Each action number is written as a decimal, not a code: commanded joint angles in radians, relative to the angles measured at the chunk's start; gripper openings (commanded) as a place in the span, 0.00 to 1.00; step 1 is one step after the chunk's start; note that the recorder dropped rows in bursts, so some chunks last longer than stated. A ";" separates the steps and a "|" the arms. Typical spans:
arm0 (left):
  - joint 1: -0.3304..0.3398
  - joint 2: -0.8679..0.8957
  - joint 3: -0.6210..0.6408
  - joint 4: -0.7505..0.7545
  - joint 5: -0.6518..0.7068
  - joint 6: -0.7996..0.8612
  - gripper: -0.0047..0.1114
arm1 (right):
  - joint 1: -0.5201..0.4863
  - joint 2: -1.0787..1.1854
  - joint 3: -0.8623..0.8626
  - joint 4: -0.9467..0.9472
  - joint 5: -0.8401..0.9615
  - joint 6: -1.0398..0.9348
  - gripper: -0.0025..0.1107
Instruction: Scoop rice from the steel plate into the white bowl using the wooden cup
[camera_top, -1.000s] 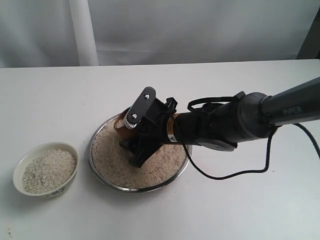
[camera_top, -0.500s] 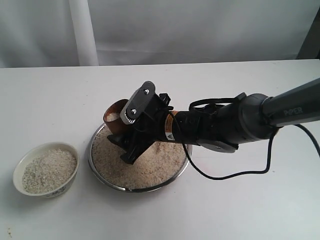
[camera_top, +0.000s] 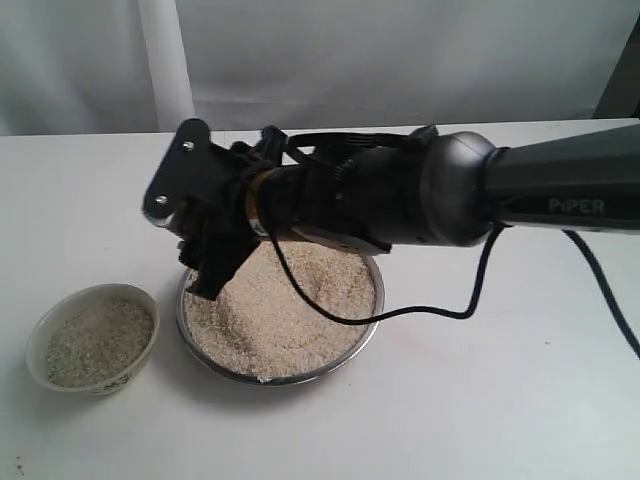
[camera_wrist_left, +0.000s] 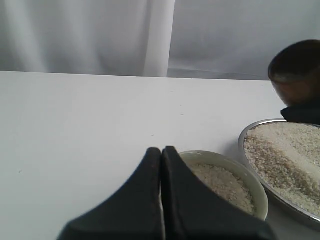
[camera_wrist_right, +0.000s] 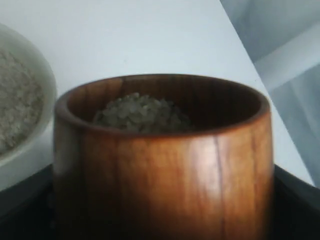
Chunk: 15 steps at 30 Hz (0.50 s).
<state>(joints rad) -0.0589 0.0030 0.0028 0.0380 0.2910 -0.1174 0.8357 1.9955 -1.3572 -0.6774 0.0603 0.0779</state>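
Observation:
The wooden cup (camera_wrist_right: 165, 160) stands upright in my right gripper (camera_top: 200, 235), which is shut on it, with a heap of rice (camera_wrist_right: 140, 114) inside. The left wrist view shows the cup (camera_wrist_left: 296, 70) hanging above the far left rim of the steel plate (camera_wrist_left: 246, 136). In the exterior view the gripper hides the cup. The steel plate (camera_top: 270, 380) is full of rice (camera_top: 300, 310). The white bowl (camera_top: 35, 340) sits left of it, partly filled with rice (camera_top: 95, 340). My left gripper (camera_wrist_left: 161, 150) is shut and empty, just in front of the bowl (camera_wrist_left: 252, 182).
My right arm (camera_top: 450, 190) stretches across the back half of the plate from the right, with a black cable (camera_top: 430, 315) looping down beside it. A white backdrop with a vertical fold (camera_top: 165, 65) closes off the far table edge.
My right gripper has lifted the cup out of the rice and carried it up and to the left, from the plate's middle to above its left rim. A furrow remains in the rice.

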 joint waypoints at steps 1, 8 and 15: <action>-0.004 -0.003 -0.003 -0.005 -0.006 -0.005 0.04 | 0.093 -0.012 -0.121 -0.019 0.123 -0.127 0.02; -0.004 -0.003 -0.003 -0.005 -0.006 -0.003 0.04 | 0.204 0.105 -0.326 -0.121 0.392 -0.259 0.02; -0.004 -0.003 -0.003 -0.005 -0.006 -0.006 0.04 | 0.232 0.200 -0.367 -0.245 0.449 -0.284 0.02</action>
<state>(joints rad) -0.0589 0.0030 0.0028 0.0380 0.2910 -0.1174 1.0618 2.1790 -1.7107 -0.8539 0.4901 -0.1892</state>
